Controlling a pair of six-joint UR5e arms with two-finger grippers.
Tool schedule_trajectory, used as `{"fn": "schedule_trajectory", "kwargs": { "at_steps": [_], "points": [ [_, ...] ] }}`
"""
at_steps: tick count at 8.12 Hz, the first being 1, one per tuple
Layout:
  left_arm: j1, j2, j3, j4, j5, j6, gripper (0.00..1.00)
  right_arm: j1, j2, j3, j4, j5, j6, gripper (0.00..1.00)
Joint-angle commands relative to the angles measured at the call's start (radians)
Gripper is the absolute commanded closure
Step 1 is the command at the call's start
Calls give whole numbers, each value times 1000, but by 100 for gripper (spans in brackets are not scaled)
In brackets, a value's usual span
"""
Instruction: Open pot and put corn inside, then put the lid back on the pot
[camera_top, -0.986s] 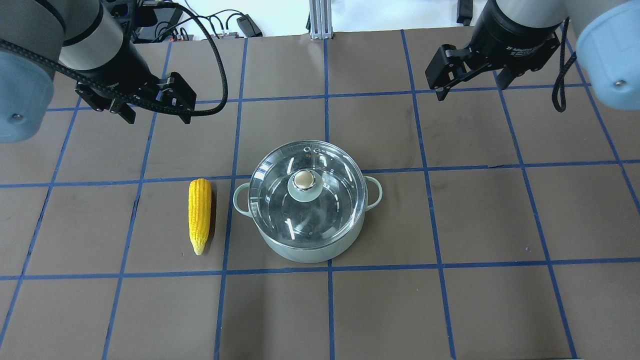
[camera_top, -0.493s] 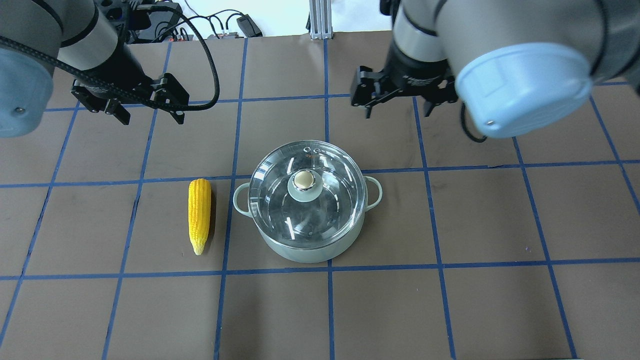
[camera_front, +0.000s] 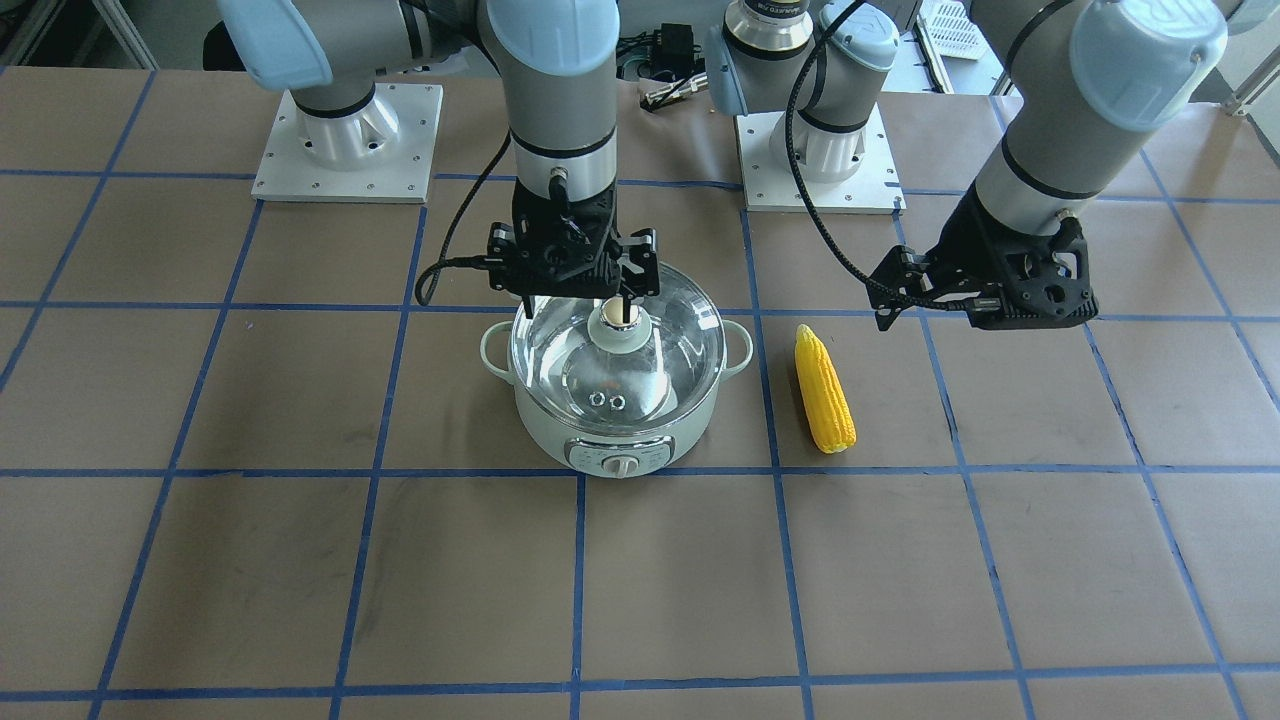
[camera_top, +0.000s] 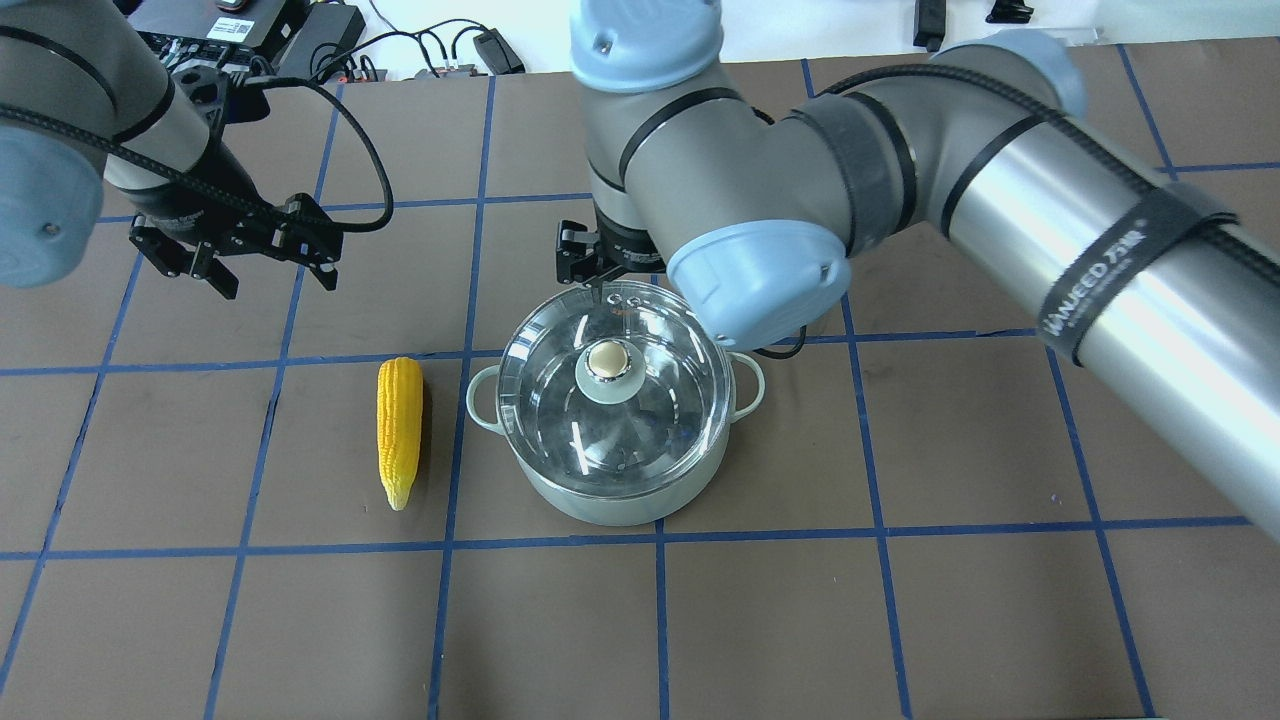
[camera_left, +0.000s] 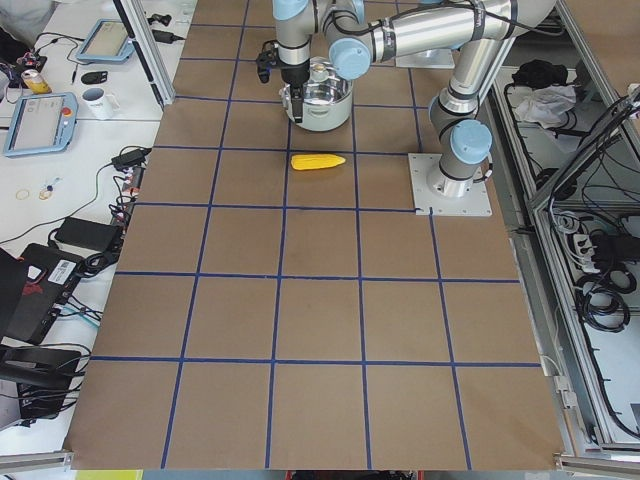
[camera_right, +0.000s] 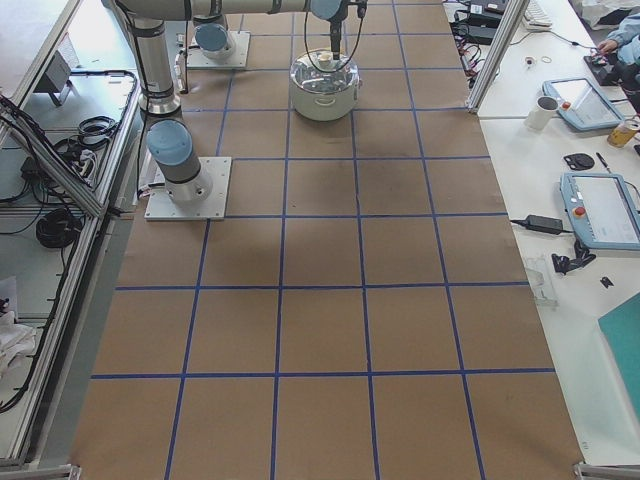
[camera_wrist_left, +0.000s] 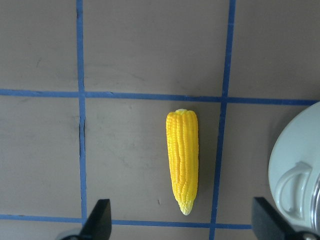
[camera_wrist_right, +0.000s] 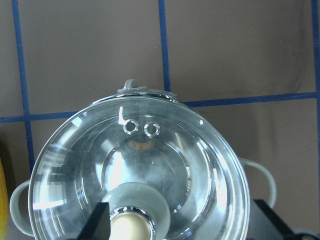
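The step in hand is the first one, opening the pot, and it is not yet done. Nearest to the operators' side stands the round pale mint-green electric pot (camera_front: 556, 428), its control dial facing that side, on the brown table (camera_front: 300, 560) with blue tape lines. The clear glass dome lid (camera_front: 672, 352) sits closed on its rim, with two small vent holes and a pale green knob with a beige cap.

Just beside the pot, not touching it, lies the bright yellow tapered corn cob (camera_front: 825, 405), flat on the table on the robot's left side, its point toward the robot.

A little farther, the right gripper (camera_front: 578, 292) hangs over the lid with its fingers spread, one on each side of the knob, holding nothing. I judge it must go lower, center on the knob, close firmly and lift straight up, because the glass is smooth and heavy.

The left gripper (camera_top: 270, 275) hovers wide open above the table near the corn, empty.
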Motion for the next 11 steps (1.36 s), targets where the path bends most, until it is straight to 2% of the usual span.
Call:
{"fn": "schedule_trajectory", "kwargs": {
  "at_steps": [1,4,5,6,7,8,9,10,11],
  "points": [
    [14,-48,-86,27,-1,32,0,58,75,11,-32,7,113,0],
    [14,-140,-112,32,-53,32,0,66,77,37,-14,11,116,0],
    [14,-173,-135,76,-59,32,0,67,77,43,-14,11,116,0],
    [14,-203,-155,110,-59,32,0,67,77,43,-15,11,116,7],
    [14,-218,-160,121,-59,32,0,67,79,42,-18,13,115,31],
    [14,-240,-160,127,-58,32,0,67,79,41,-29,49,116,64],
    [14,-275,-160,150,-65,30,0,67,79,40,-32,63,113,74],
    [14,-305,-160,174,-75,30,0,67,77,40,-34,63,109,81],
    [14,-325,-160,184,-75,30,0,67,77,38,-34,63,105,98]
  ]
}}
